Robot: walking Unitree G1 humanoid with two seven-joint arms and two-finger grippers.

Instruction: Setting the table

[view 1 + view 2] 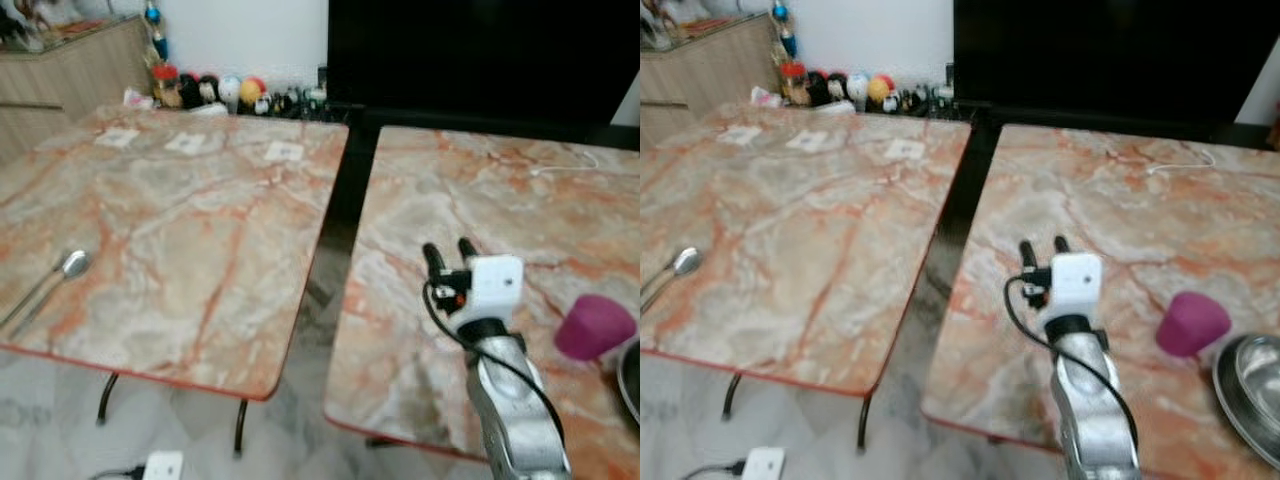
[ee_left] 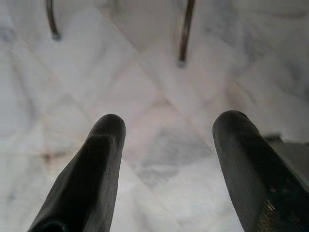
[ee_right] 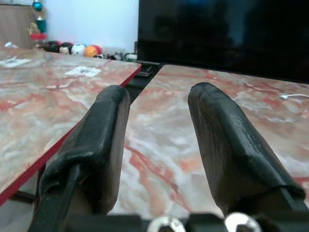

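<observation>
Right end effector [image 1: 450, 252], fingers apart, empty, above right table [image 1: 450, 200] | pink cup [image 1: 594, 326] on its right, nearer this arm | spoon [image 1: 62, 272] far left.

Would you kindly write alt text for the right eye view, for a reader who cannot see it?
The robot's right end effector, fingers slightly apart and empty, hovers over the right of two marble-patterned tables. A purple cup stands beside a metal bowl on that table, and a spoon rests on the left table.
</observation>
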